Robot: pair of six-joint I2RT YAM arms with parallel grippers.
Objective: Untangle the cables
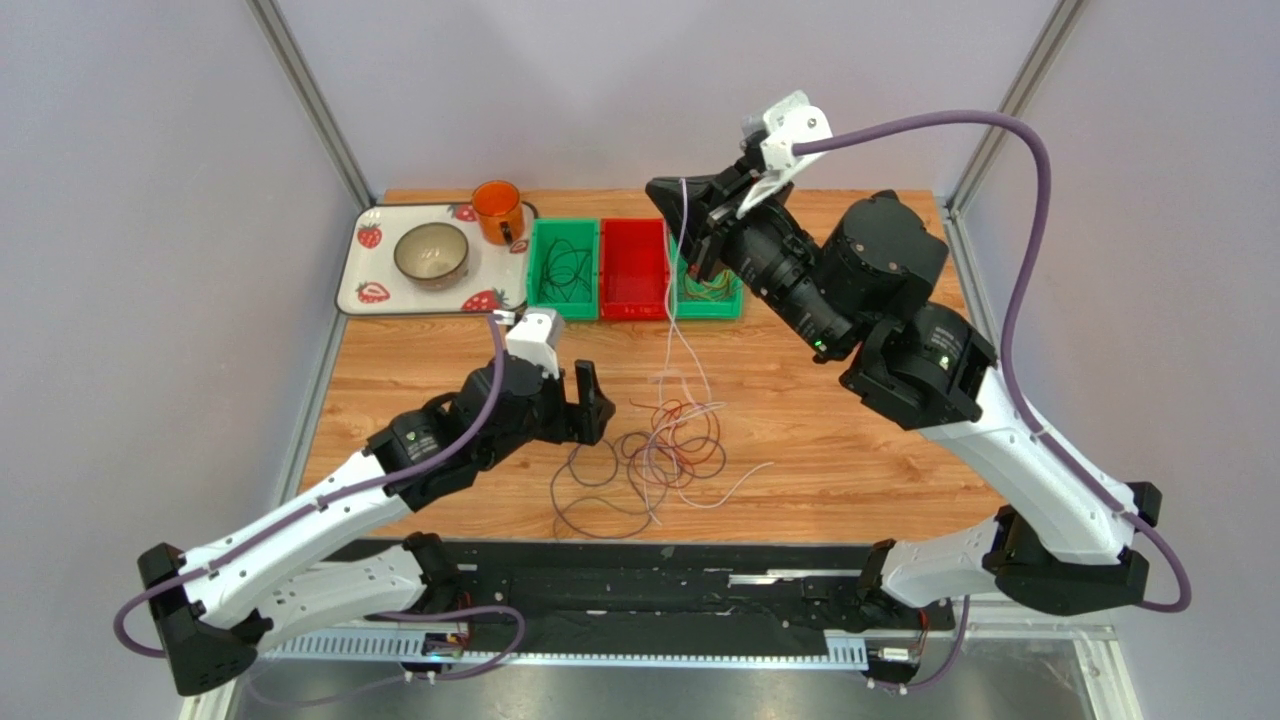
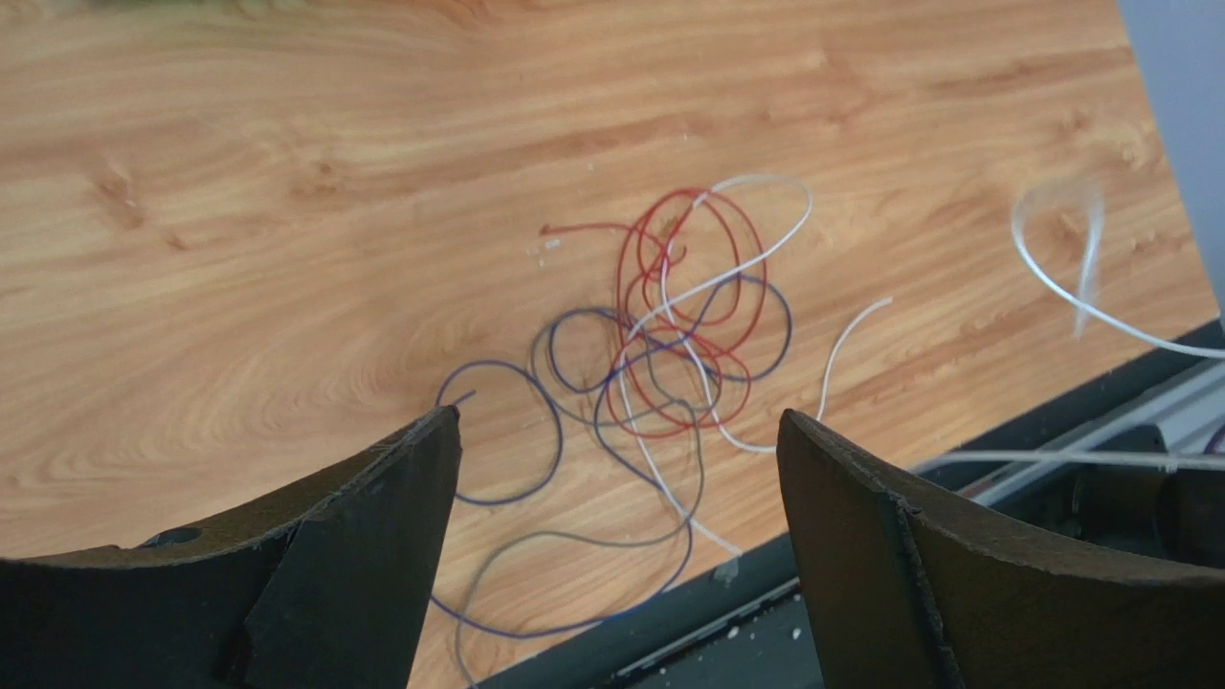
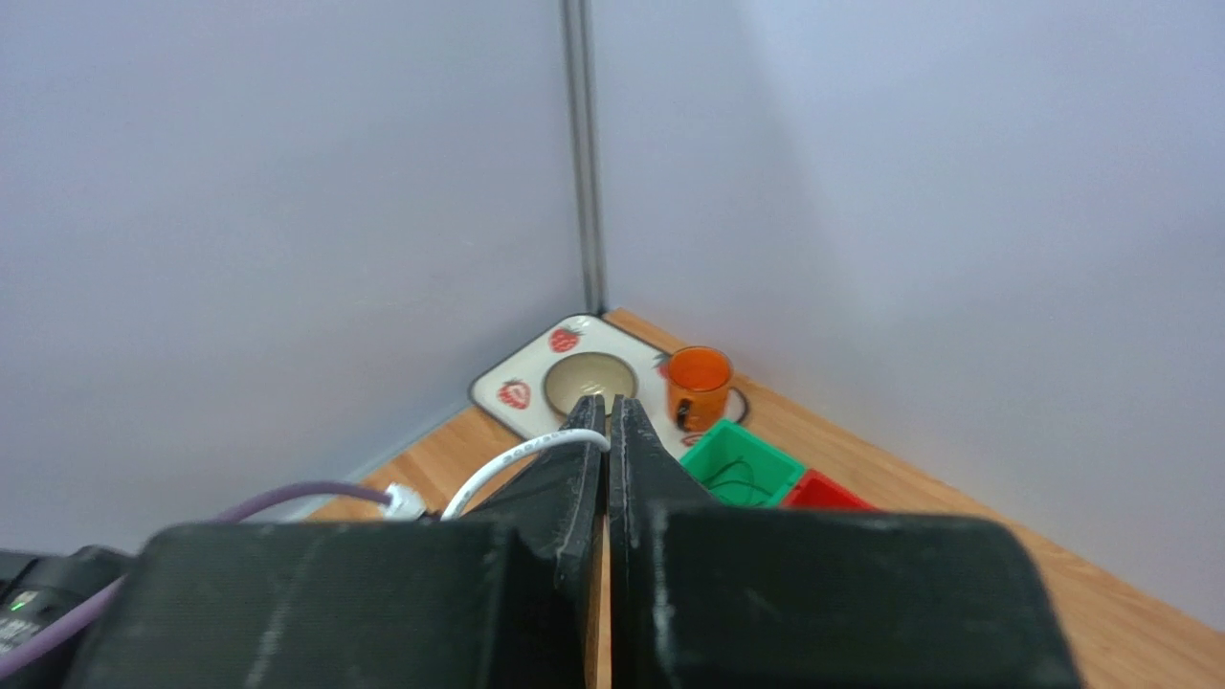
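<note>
Near the middle of the table (image 1: pixel 842 435), a little toward its near edge, the cables (image 1: pixel 669 450) lie in one loose tangle of overlapping loops. My left gripper (image 1: pixel 598 402) hangs just left of that heap, well above the wood. Its jaws are spread wide with nothing between them. From my left wrist I see the tangle in the gap between my two fingers (image 2: pixel 360 546). A red cable (image 2: pixel 583 227) is coiled at the heart of the tangle. A dark cable (image 2: pixel 555 416) loops round it and trails toward the near edge.

My right gripper (image 1: pixel 669 195) is raised high at the far side, over the row of bins. Its jaws are pressed tight together, pinching a white cable (image 1: pixel 672 323). That cable hangs from the fingertips down into the heap, where its lower part is mixed in with the other loops. From my right wrist the same white strand (image 3: pixel 518 457) curves in to the closed tips.

Along the far edge stand a green bin (image 1: pixel 564 312) with thin dark wires in it, a red bin (image 1: pixel 633 312) right of it, and a second green one partly behind my right arm. Left of them a tray (image 1: pixel 376 285) carries a bowl (image 1: pixel 431 252) and an orange mug (image 1: pixel 498 210).
</note>
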